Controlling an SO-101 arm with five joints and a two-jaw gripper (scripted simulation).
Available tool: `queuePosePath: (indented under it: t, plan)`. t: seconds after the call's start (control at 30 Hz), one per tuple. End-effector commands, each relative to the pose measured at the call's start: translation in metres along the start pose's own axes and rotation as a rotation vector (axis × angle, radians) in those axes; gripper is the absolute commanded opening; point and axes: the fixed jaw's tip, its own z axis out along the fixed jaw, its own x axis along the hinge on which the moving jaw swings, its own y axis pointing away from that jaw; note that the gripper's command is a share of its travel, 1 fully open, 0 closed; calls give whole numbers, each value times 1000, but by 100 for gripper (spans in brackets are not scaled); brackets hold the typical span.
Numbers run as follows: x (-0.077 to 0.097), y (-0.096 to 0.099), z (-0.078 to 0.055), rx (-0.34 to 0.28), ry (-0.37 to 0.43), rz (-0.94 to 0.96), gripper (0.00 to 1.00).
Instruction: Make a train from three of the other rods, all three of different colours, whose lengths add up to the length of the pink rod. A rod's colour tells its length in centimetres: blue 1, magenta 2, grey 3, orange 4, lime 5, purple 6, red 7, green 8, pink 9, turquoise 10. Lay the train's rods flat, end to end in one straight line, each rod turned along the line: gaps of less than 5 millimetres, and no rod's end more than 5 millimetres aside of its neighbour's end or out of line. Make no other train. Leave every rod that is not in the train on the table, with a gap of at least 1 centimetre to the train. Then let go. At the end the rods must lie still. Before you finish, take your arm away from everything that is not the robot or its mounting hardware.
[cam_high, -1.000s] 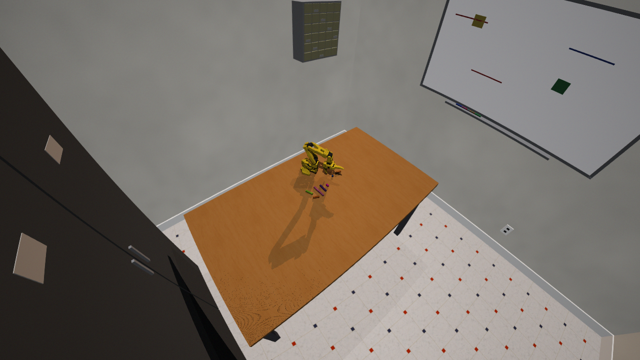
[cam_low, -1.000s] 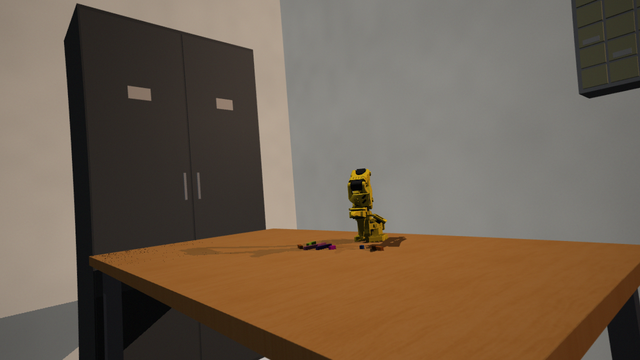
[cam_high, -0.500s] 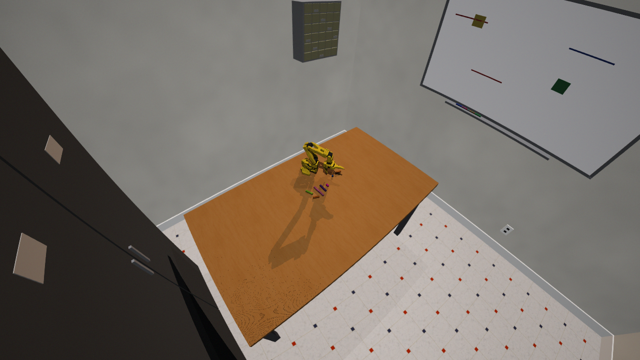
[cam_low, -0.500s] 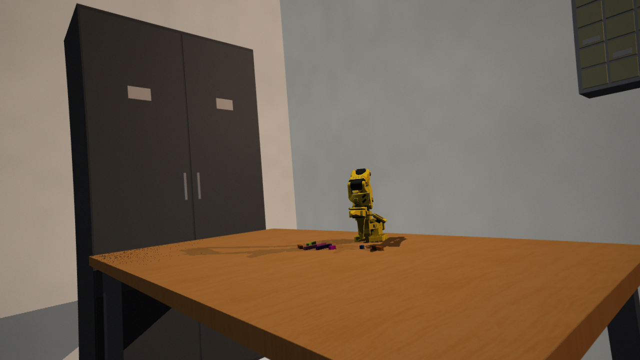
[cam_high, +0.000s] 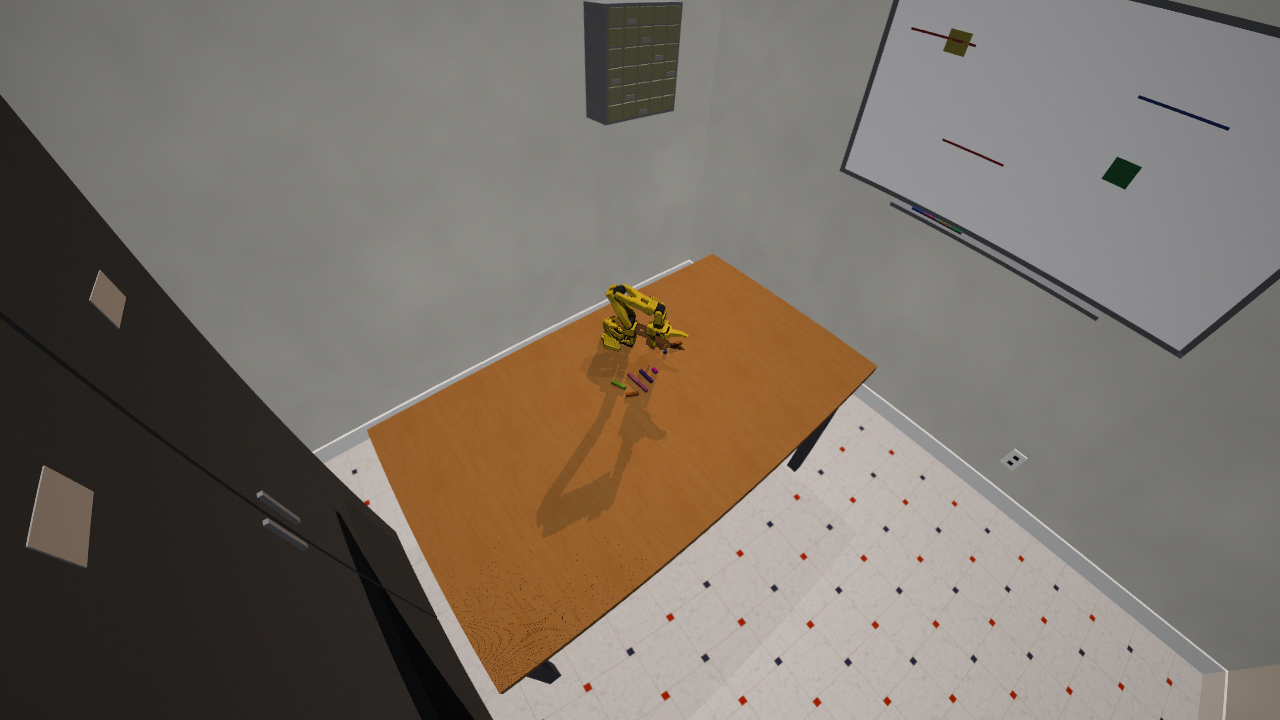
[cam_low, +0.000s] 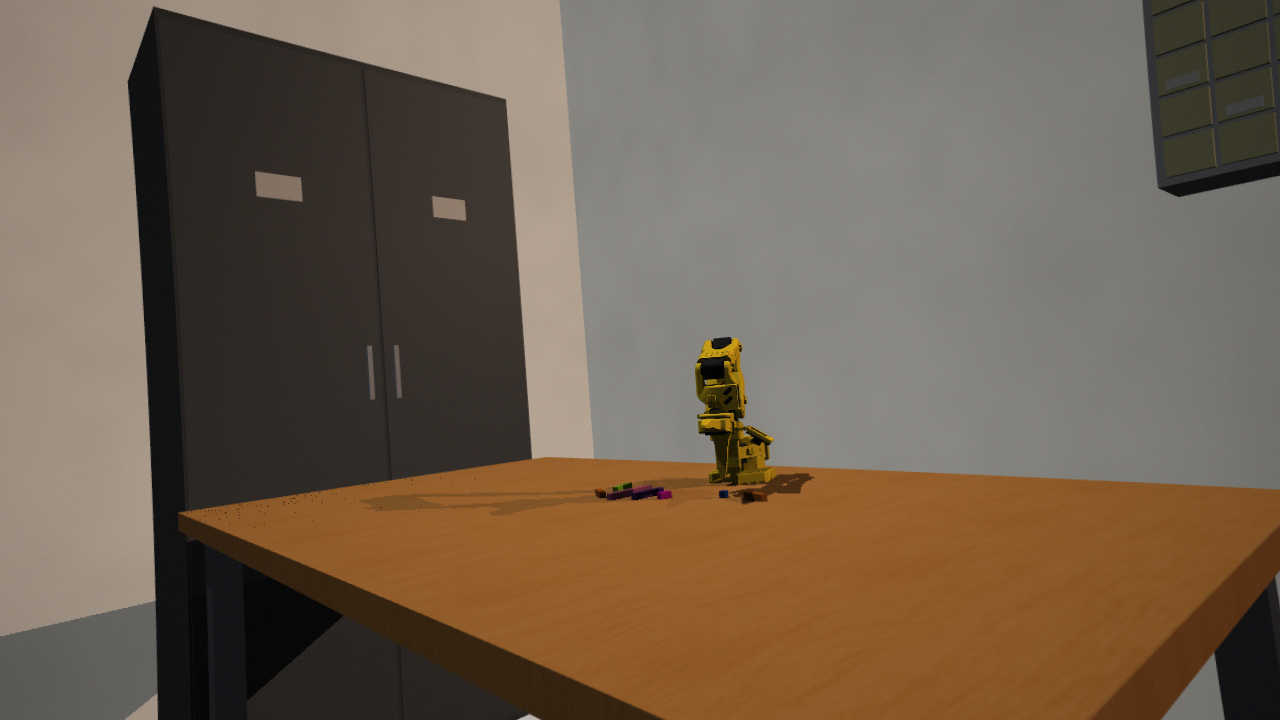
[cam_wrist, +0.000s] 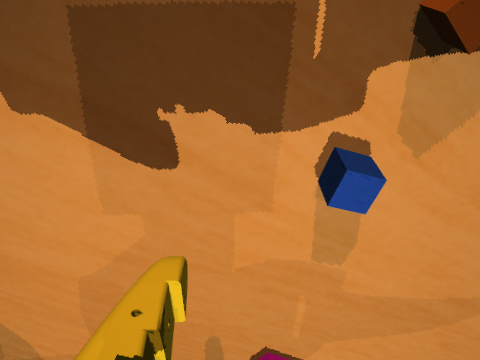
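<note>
The yellow gripper (cam_high: 683, 341) (cam_low: 715, 424) (cam_wrist: 175, 270) stood wide open over the table (cam_high: 760, 358) (cam_low: 850, 573) (cam_wrist: 45, 160), nothing in its grasp. The blue rod (cam_high: 665, 351) (cam_low: 723, 494) (cam_wrist: 352, 185) lay near and below it, apart from its neighbours; the raised, open pose probably served an approach to that rod. An orange-red rod (cam_high: 675, 344) (cam_low: 759, 497) (cam_wrist: 462, 22) lay beyond, its exact colour uncertain in shadow.

The pink rod (cam_high: 637, 382) (cam_low: 619, 494), the measure for the train, lay beside the dark purple rod (cam_high: 645, 375) (cam_low: 646, 493), the two roughly parallel. The magenta rod (cam_high: 655, 369) (cam_low: 664, 494) (cam_wrist: 271, 356) was near the purple one's end. Blue, magenta and purple together would have matched pink, so these were judged the likely train; it was not yet built. The lime rod (cam_high: 618, 385) (cam_low: 622, 487) and orange rod (cam_high: 631, 394) (cam_low: 600, 492) lay to the pink rod's other side and were best left there.

No container held a rod. The wall cabinet (cam_high: 597, 67) (cam_low: 1188, 107) and tall cupboard (cam_high: 179, 447) (cam_low: 268, 295) were closed, contents unseen.
</note>
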Motion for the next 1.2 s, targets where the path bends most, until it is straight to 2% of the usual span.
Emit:
queuePosePath:
  t: [0.0, 0.47, 0.53, 0.57, 1.1, 1.13, 1.17]
  plan:
    - [0, -1, -1, 10, -2, 1, 100]
    - [-1, -19, -12, 115, -8, 21, 100]
    - [-1, -19, -12, 115, -8, 21, 100]
    - [0, -2, -1, 17, -2, 10, 100]
    - [-1, -13, -12, 84, -5, -10, 100]
    - [0, -1, -1, 8, -2, 1, 100]
    - [0, -2, -2, 15, -2, 3, 100]
